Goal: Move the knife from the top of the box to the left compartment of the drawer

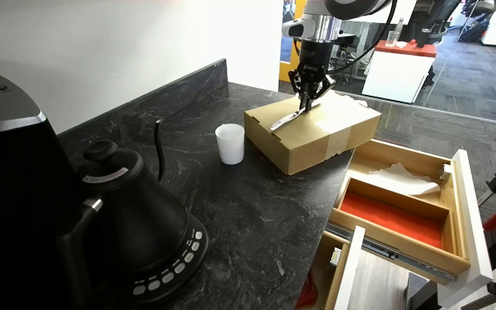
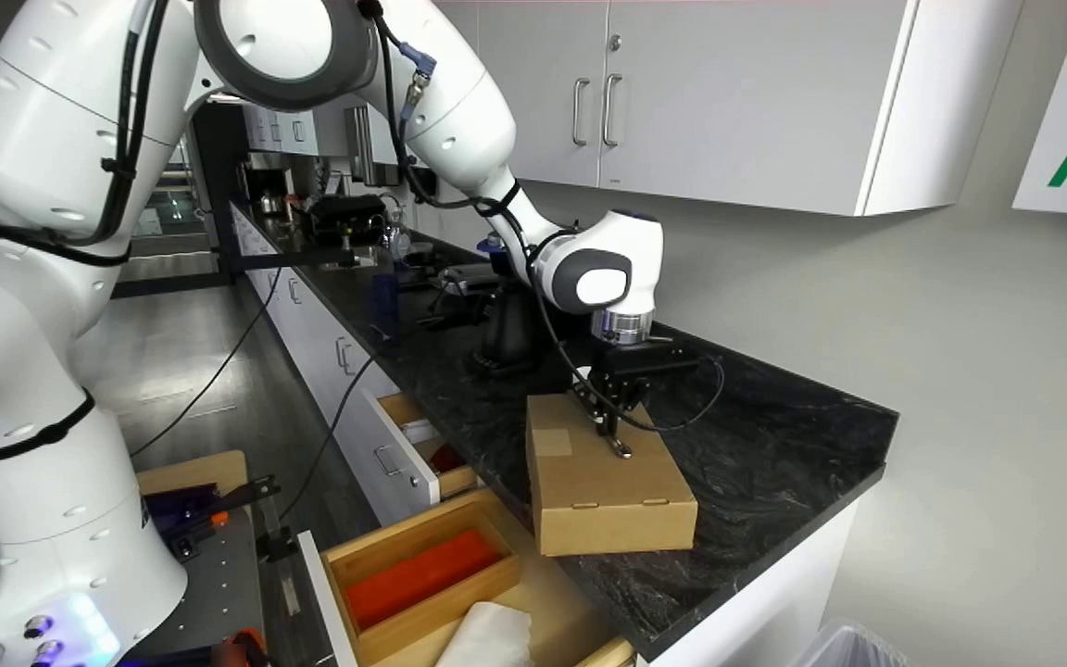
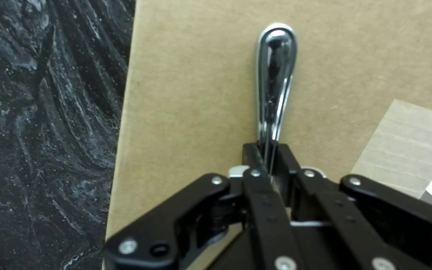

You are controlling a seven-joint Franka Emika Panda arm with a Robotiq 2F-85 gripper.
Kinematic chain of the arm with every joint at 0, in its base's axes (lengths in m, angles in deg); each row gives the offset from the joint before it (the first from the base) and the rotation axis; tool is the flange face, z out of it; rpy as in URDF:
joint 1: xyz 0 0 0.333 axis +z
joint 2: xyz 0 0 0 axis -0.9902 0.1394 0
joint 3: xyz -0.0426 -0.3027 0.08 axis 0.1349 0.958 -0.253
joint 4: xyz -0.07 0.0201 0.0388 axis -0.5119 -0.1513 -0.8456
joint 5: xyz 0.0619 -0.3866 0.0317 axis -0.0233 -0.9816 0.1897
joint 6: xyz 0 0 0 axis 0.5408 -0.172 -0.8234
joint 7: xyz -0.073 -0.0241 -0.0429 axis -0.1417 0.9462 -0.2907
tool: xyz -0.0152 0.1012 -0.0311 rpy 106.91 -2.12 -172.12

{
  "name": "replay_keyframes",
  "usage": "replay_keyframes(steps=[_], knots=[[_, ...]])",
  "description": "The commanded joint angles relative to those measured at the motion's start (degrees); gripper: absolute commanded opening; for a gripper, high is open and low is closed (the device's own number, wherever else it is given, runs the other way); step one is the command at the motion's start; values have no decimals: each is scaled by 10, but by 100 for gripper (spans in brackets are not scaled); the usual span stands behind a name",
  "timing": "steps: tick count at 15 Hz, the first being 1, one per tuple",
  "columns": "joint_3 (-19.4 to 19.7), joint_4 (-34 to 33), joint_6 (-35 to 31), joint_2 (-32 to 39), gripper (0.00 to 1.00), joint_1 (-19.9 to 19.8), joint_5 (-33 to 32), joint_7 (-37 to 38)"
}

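Wrist view: end effector (image 3: 267, 152) right of bottom centre of frame, fingers (image 3: 252, 155) clamped on knife (image 3: 276, 71). Handle runs from fingertips up toward top of frame, right of centre. In an exterior view, blade (image 1: 289, 120) projects from fingertips toward lower left, over top of box (image 1: 310, 133), upper right of frame. Whether knife touches box: cannot tell. Box on counter (image 1: 252, 206). Pulled-out drawer (image 1: 474, 224) at lower right.
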Motion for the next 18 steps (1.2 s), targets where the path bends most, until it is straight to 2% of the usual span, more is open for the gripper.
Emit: replay_keyframes(steps=[1,4,10,14,18], knots=[[-23,34,19,-46,7,-14,21,-25],[-34,110,15,-114,6,-15,41,-26],[-24,234,66,-250,6,12,111,5],[-11,257,125,-292,6,36,139,7],[-5,246,188,-285,6,50,191,-9]])
